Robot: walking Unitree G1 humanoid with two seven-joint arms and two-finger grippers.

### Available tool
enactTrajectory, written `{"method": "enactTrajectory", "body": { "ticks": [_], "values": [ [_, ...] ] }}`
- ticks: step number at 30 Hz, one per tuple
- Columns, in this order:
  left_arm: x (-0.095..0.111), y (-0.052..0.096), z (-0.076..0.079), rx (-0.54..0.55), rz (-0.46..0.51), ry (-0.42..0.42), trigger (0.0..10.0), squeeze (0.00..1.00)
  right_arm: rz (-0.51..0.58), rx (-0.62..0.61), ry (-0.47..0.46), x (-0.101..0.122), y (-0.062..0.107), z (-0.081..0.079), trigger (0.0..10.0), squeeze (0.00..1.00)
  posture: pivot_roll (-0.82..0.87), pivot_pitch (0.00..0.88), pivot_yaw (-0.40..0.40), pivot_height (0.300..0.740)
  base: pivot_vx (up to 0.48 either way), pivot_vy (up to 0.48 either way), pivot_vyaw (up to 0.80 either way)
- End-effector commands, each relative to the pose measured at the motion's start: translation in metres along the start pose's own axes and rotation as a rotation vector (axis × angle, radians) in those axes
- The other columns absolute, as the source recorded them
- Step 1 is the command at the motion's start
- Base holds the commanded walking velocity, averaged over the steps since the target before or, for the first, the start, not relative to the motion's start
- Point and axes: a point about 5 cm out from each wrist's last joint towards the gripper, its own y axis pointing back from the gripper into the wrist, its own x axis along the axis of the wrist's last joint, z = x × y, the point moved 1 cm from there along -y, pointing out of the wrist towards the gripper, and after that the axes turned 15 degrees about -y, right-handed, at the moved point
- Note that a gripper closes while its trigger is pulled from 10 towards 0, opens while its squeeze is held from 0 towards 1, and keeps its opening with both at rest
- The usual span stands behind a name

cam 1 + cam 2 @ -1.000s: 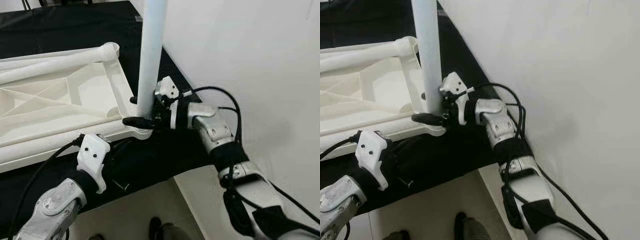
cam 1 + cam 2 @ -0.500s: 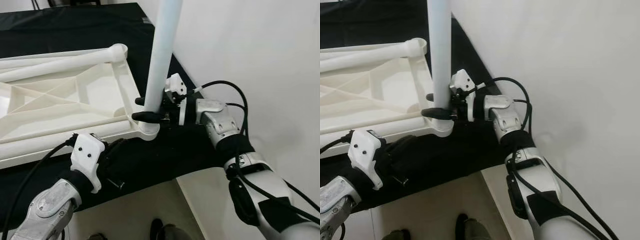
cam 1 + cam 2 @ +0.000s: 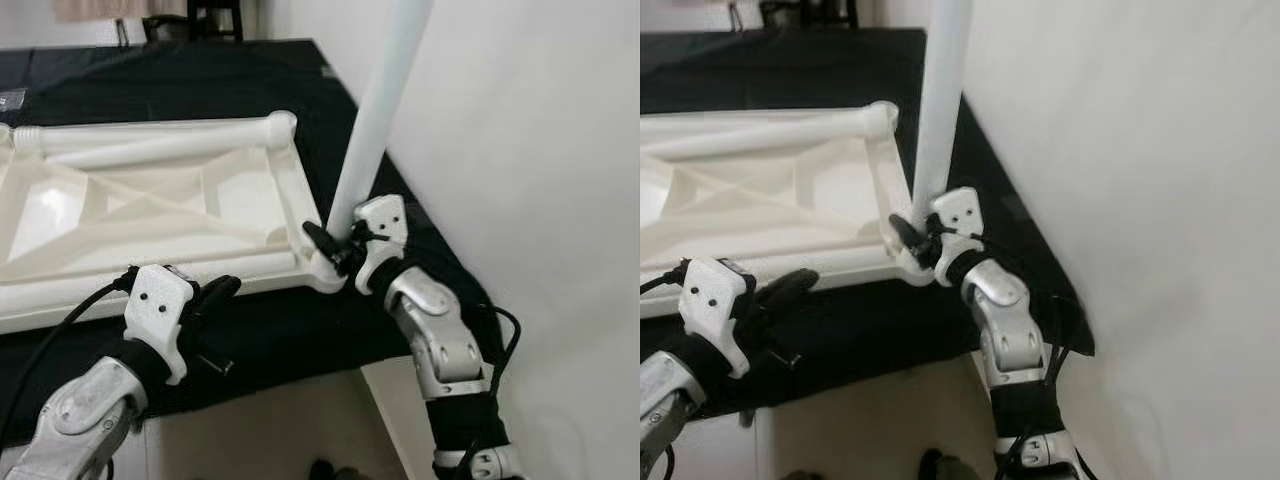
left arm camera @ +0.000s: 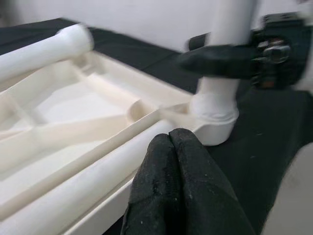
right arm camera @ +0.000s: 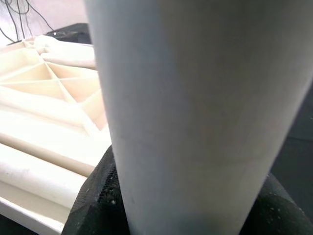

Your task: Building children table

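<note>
Right pincer [image 3: 335, 250] clamps leg [image 3: 375, 130] standing in tabletop [image 3: 150, 215] corner socket; left pincer [image 4: 181, 191] closed, empty; next, seat leg fully.

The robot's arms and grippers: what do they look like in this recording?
Both arms are silver metal segments with black joints. The left arm carries a white bracket with two small holes and a black cable along it. The right arm has a similar white bracket and black cabling. The left gripper and right gripper have long black fingers.

We see a black cloth-covered surface [image 3: 250, 90]; an upturned white plastic ribbed tabletop [image 3: 150, 210] lies flat on it.
</note>
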Motion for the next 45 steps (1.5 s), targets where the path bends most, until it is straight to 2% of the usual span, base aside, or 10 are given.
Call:
{"method": "enactTrajectory", "body": {
  "ticks": [1, 3, 6, 7, 13, 14, 15, 26, 28, 45],
  "values": [
    [-0.004, -0.001, 0.005, -0.032, -0.012, 0.023, 10.0, 0.00, -0.221, -0.013, -0.032, -0.051, 0.004, 0.003, 0.0, 0.00, 0.09, 0.229, -0.123, 0.740, 0.000, 0.000, 0.00],
    [-0.004, -0.002, 0.006, -0.035, -0.007, 0.022, 10.0, 0.00, -0.223, 0.002, 0.014, -0.043, -0.004, 0.004, 10.0, 0.00, 0.09, 0.225, -0.127, 0.740, 0.000, 0.000, 0.00],
    [-0.004, -0.002, 0.005, -0.034, -0.007, 0.019, 10.0, 0.00, -0.184, 0.075, 0.042, -0.028, -0.011, 0.002, 10.0, 0.04, 0.09, 0.223, -0.126, 0.740, 0.000, 0.000, 0.00],
    [-0.004, -0.003, 0.005, -0.033, -0.006, 0.018, 10.0, 0.00, -0.158, 0.100, 0.040, -0.020, -0.013, 0.000, 10.0, 1.00, 0.09, 0.223, -0.126, 0.740, 0.000, 0.000, 0.00],
    [-0.003, -0.003, 0.005, -0.033, -0.002, 0.018, 10.0, 0.00, -0.065, 0.378, 0.049, 0.018, -0.015, -0.015, 10.0, 1.00, 0.09, 0.224, -0.128, 0.740, 0.000, 0.000, 0.00],
    [-0.003, -0.004, 0.006, -0.034, -0.001, 0.018, 10.0, 0.00, -0.067, 0.449, 0.048, 0.024, -0.015, -0.016, 10.0, 0.05, 0.10, 0.225, -0.131, 0.740, 0.000, 0.000, 0.00],
    [-0.002, -0.004, 0.006, -0.035, 0.000, 0.019, 10.0, 0.00, -0.071, 0.511, 0.049, 0.028, -0.014, -0.017, 10.0, 0.00, 0.10, 0.225, -0.132, 0.740, 0.000, 0.000, 0.00],
    [-0.002, -0.004, 0.010, -0.042, 0.002, 0.026, 10.0, 0.00, -0.199, 0.797, 0.124, 0.038, -0.023, -0.012, 10.0, 0.00, 0.11, 0.233, -0.144, 0.740, 0.000, 0.000, 0.00],
    [-0.002, -0.004, 0.011, -0.041, 0.001, 0.026, 10.0, 0.00, -0.211, 0.812, 0.112, 0.042, -0.027, -0.011, 0.0, 0.00, 0.11, 0.235, -0.147, 0.740, 0.000, 0.000, 0.00],
    [-0.002, -0.004, 0.011, -0.047, 0.000, 0.027, 10.0, 0.00, -0.123, 0.266, 0.063, 0.027, -0.023, 0.046, 0.0, 0.00, 0.09, 0.243, -0.147, 0.740, 0.000, 0.000, 0.00]
  ]
}}
